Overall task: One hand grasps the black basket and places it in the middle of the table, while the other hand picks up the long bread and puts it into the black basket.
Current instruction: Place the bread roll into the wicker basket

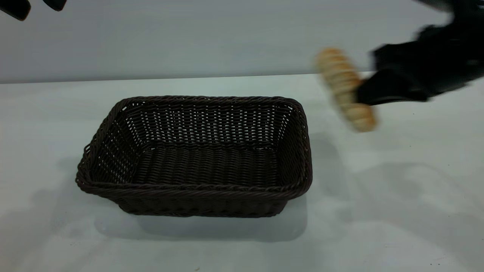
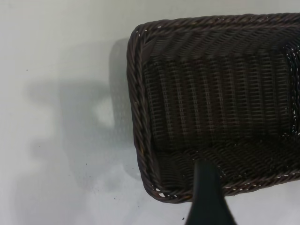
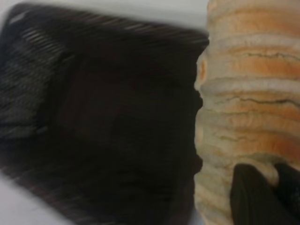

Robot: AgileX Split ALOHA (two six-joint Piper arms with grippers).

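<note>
The black basket (image 1: 196, 190) stands empty in the middle of the table (image 1: 397, 211); it also shows in the left wrist view (image 2: 136, 108) and the right wrist view (image 3: 103, 122). My right gripper (image 1: 363, 94) is shut on the long bread (image 1: 342, 85) and holds it in the air to the right of the basket, above the table. In the right wrist view the bread (image 3: 248, 93) fills the side beside the basket, with a fingertip (image 3: 251, 197) pressed on it. My left gripper (image 1: 36, 5) is open and empty, high at the far left; one of its fingers (image 2: 206, 197) shows over the basket's rim.
A plain grey wall runs behind the table's far edge. Bare tabletop lies all round the basket, with a few tiny dark specks.
</note>
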